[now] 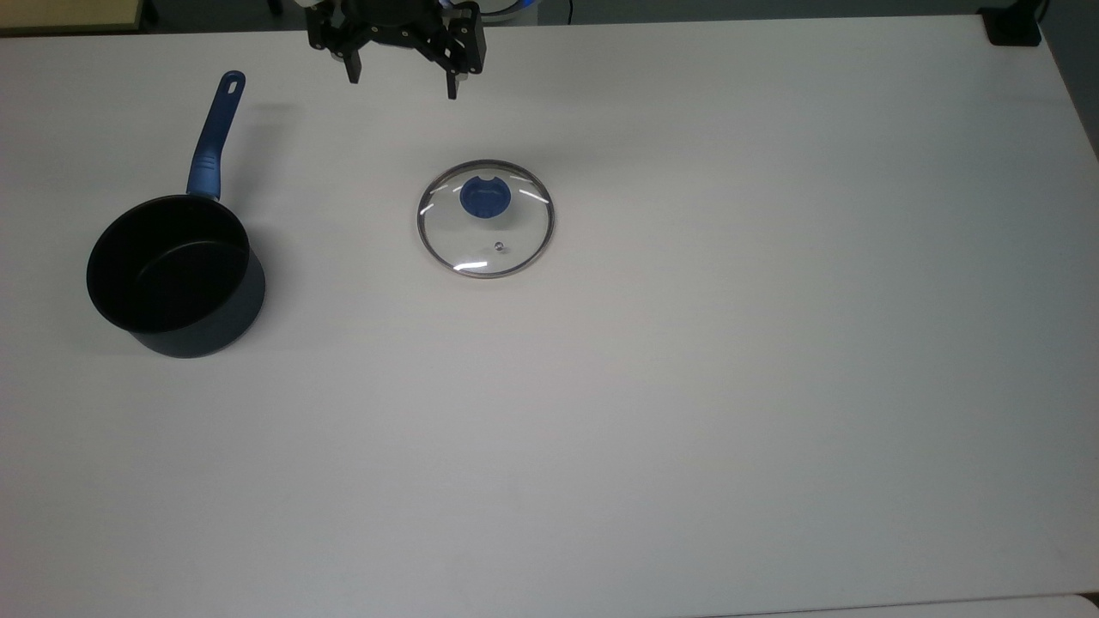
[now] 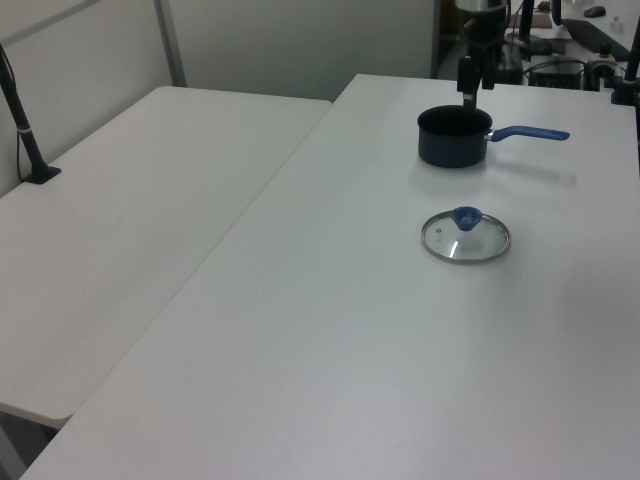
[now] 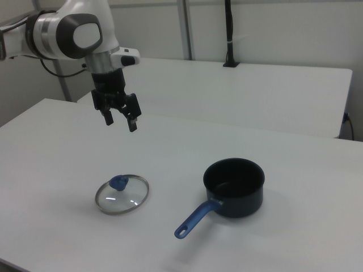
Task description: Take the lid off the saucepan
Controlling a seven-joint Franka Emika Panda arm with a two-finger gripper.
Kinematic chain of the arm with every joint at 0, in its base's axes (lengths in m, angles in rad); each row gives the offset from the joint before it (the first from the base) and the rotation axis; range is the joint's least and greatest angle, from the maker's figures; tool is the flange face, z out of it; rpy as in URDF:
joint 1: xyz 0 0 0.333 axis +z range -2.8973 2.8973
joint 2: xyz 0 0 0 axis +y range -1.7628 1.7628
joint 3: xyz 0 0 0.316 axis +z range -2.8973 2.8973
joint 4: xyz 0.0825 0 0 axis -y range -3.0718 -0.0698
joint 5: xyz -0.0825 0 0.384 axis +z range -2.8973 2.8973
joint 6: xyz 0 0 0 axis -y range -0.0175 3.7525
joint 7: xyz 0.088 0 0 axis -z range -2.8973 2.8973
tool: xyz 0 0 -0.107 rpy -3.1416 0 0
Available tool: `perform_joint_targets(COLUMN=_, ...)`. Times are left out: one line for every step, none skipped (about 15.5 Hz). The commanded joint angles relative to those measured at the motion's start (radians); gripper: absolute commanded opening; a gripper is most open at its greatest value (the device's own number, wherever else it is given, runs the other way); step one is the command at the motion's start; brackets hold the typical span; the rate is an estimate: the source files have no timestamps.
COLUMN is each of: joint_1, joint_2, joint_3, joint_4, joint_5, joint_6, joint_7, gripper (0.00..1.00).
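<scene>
lid point(image 1: 486, 218) lies on table point(image 1: 687, 386), apart from saucepan point(image 1: 176, 276).

The top view's upper edge cuts off my white arm, leaving my black two-finger gripper point(image 1: 401, 83) over the white table's point(image 1: 687, 386) far edge. In the left view my gripper point(image 2: 470, 88) hangs before the small dark navy saucepan point(image 2: 452, 140), its fingers overlapping there, too small to separate.

You find no readable text, labels, brand marks, numbers or signs on anything in these three views of the scene.
</scene>
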Motion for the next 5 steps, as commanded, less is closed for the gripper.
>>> perform_joint_targets(joint_1=-0.039, joint_2=-0.003, joint_3=0.044, joint_4=0.021, joint_5=-0.01, joint_6=-0.037, joint_7=0.012, gripper=1.0)
perform_joint_targets(joint_1=-0.039, joint_2=-0.005, joint_3=0.044, joint_4=0.045, joint_5=-0.007, joint_6=-0.04, joint_7=0.015, gripper=1.0)
perform_joint_targets(joint_1=-0.037, joint_2=-0.005, joint_3=0.045, joint_4=0.056, joint_5=-0.002, joint_6=-0.067, joint_7=0.015, gripper=1.0)
perform_joint_targets(joint_1=-0.037, joint_2=-0.006, joint_3=0.045, joint_4=0.062, joint_5=-0.001, joint_6=-0.087, joint_7=0.015, gripper=1.0)
perform_joint_targets(joint_1=-0.039, joint_2=-0.006, joint_3=0.045, joint_4=0.064, joint_5=-0.001, joint_6=-0.089, joint_7=0.015, gripper=1.0)
